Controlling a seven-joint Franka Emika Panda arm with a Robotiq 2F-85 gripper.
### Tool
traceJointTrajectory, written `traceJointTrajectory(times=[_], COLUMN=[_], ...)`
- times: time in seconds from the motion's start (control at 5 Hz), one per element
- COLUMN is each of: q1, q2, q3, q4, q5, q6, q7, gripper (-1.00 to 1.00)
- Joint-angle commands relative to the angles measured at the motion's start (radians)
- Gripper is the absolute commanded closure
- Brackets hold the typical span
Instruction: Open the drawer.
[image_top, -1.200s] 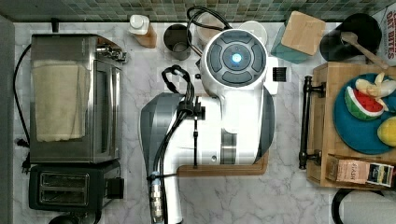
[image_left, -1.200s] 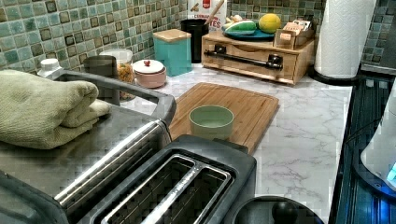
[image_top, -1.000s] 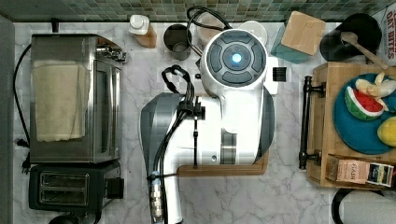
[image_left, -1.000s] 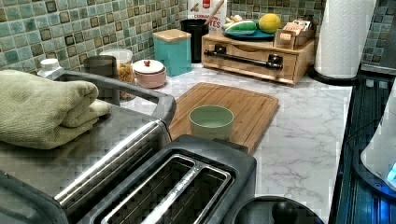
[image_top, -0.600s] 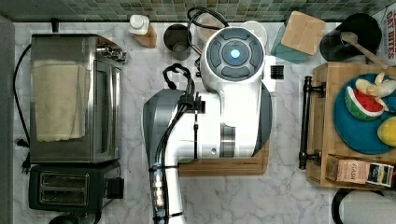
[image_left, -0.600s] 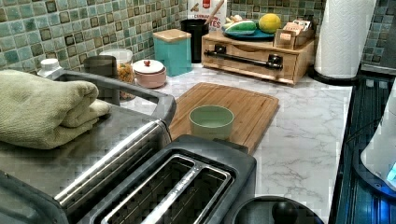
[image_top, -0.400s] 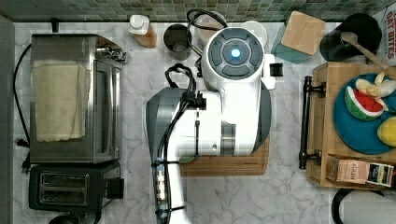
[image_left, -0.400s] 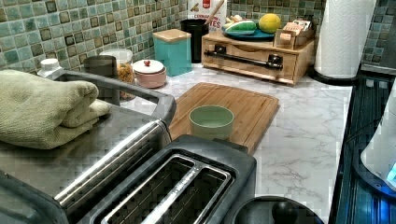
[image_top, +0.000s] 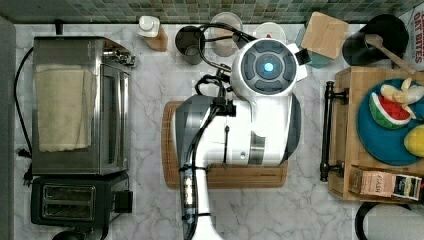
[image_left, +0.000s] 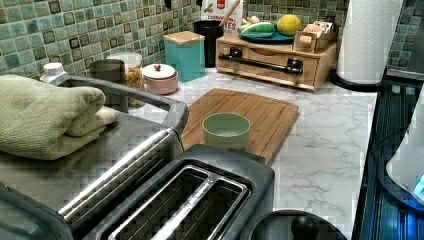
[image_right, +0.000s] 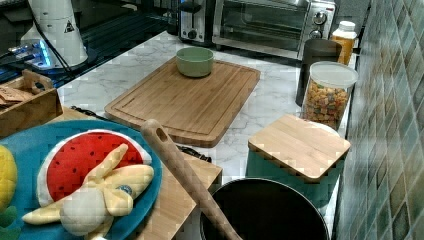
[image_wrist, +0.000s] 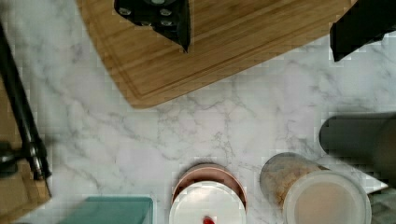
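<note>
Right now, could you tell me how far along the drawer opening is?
Nothing is done: the drawer sits shut. The end effector is open above the cutting board, apart from the black handle. Reaching, gripping and pulling all remain.

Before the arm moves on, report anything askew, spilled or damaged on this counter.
Nothing stands out. The drawer sits shut and square, its handle straight. The green bowl stands upright on the cutting board, and the marble counter shows no spill.

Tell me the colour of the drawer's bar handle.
Black. The handle runs along the light-wood drawer front, clearest in the left view.
</note>
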Motion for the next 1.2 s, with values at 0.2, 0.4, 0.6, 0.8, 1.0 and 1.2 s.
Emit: traceJointTrajectory(times=[0.2,0.4,0.6,0.8,1.0,1.2], q1=[-0.143,-0.161,-0.152,-0.163,-0.164,-0.151], q2=[0.048,0.058,0.056,0.097,0.109,0.114], q3=[-0.152,-0.150,-0.166,-0.176,-0.176,-0.181], q4=[-0.004,-0.033,-0.070,-0.046,-0.045,-0.074], q5=[0.042,-0.037,-0.072,-0.067,-0.071,-0.148], q6=[0.042,0.106,0.171,0.157,0.126,0.156], q7=[-0.237,-0.234,-0.264,-0.345,-0.353,-0.315], gripper=[-1.00,-1.00,-1.00,-1.00,-1.00,-1.00])
